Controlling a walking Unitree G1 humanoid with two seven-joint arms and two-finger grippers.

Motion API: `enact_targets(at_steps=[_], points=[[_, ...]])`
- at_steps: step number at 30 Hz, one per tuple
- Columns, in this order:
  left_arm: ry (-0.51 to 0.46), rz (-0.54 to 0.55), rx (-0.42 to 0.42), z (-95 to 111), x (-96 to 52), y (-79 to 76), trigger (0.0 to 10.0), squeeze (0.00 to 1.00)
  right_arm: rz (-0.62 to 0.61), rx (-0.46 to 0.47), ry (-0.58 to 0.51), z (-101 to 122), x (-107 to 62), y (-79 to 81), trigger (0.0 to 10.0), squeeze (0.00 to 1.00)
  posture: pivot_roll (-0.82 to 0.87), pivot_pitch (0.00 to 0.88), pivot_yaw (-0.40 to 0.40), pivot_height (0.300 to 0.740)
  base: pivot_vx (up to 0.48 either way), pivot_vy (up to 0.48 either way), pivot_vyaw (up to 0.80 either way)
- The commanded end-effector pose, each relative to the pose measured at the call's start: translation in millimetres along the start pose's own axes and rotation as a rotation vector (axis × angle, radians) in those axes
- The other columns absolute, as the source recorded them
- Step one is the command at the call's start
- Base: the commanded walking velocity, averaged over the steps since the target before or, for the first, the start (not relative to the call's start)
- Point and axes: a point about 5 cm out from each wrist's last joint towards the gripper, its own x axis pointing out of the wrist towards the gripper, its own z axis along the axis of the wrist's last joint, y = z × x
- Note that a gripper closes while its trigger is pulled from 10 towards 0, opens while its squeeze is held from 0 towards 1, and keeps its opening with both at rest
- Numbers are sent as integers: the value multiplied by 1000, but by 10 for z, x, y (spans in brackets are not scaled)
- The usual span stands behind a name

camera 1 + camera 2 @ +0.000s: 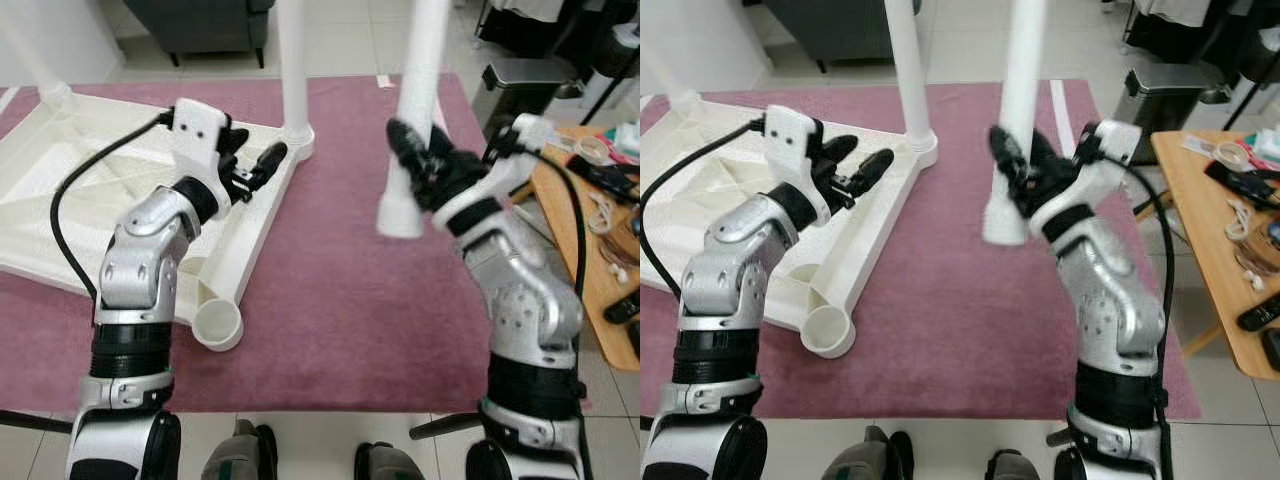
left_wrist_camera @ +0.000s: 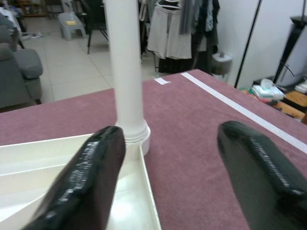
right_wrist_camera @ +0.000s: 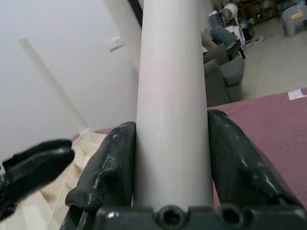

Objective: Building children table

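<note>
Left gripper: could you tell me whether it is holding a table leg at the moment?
No, the left gripper is open, and the mounted table leg stands beyond its fingers.

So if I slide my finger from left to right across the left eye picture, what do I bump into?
White tabletop frame → left tool → standing leg → loose leg held by the right tool → wooden side table.

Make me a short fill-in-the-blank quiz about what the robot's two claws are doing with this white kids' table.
1. The right claw is shut on a loose white table ____.
2. The left claw is ____ and holds nothing.
3. The upturned tabletop lies on a ____ rug.
4. The near corner socket has ____ leg in it.

Missing words: leg; open; maroon; no
</note>
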Motion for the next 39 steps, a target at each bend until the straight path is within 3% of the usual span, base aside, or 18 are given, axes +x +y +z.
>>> enact_targets(at_steps=[1, 2, 3, 4, 7, 8, 10, 12, 16, 21, 24, 33, 39], points=[[11, -17, -34, -21, 14, -6, 10000, 1000, 65, -30, -24, 23, 16, 135, 10000, 0, -55, 104, 124, 740, 0, 0, 0], [-9, -61, -102, 12, 59, -43, 10000, 1000, 98, -73, -12, -49, 22, 221, 10000, 0, -50, 99, 122, 740, 0, 0, 0], [-9, -61, -102, 12, 59, -43, 10000, 1000, 98, -73, -12, -49, 22, 221, 10000, 0, -50, 99, 122, 740, 0, 0, 0], [-40, -107, -180, 64, 116, -79, 10000, 0, 123, -99, -3, -119, 11, 309, 10000, 0, -48, 94, 120, 740, 0, 0, 0], [-71, -159, -246, 124, 167, -123, 10000, 0, 140, -130, -1, -179, 8, 380, 10000, 0, -42, 89, 118, 740, 0, 0, 0], [-103, -241, -319, 193, 211, -197, 10000, 0, 149, -161, -7, -229, 4, 444, 10000, 0, -39, 87, 118, 740, 0, 0, 0], [-103, -241, -319, 193, 211, -197, 10000, 0, 149, -161, -7, -229, 4, 444, 10000, 0, -39, 87, 118, 740, 0, 0, 0], [-163, -425, -406, 332, 215, -341, 10000, 0, 149, -228, -33, -288, -1, 532, 10000, 0, -41, 80, 129, 740, 0, 0, 0], [-214, -527, -464, 447, 144, -355, 10000, 0, 130, -273, -49, -323, -15, 554, 10000, 0, -49, 78, 140, 740, 0, 0, 0], [-239, -547, -503, 499, 100, -284, 10000, 0, 120, -302, -65, -337, -28, 572, 10000, 0, -57, 78, 152, 740, 0, 0, 0], [-265, -601, -526, 537, 52, -317, 10000, 0, 127, -323, -59, -358, -39, 584, 10000, 0, -61, 79, 152, 740, 0, 0, 0], [-280, -619, -504, 526, -17, -353, 10000, 0, 86, -296, -52, -367, -35, 532, 10000, 0, -61, 79, 148, 740, 0, 0, 0], [-236, -499, -470, 440, 66, -318, 10000, 0, 106, -319, -94, -338, -41, 592, 10000, 0, -59, 74, 139, 740, 0, 0, 0]])
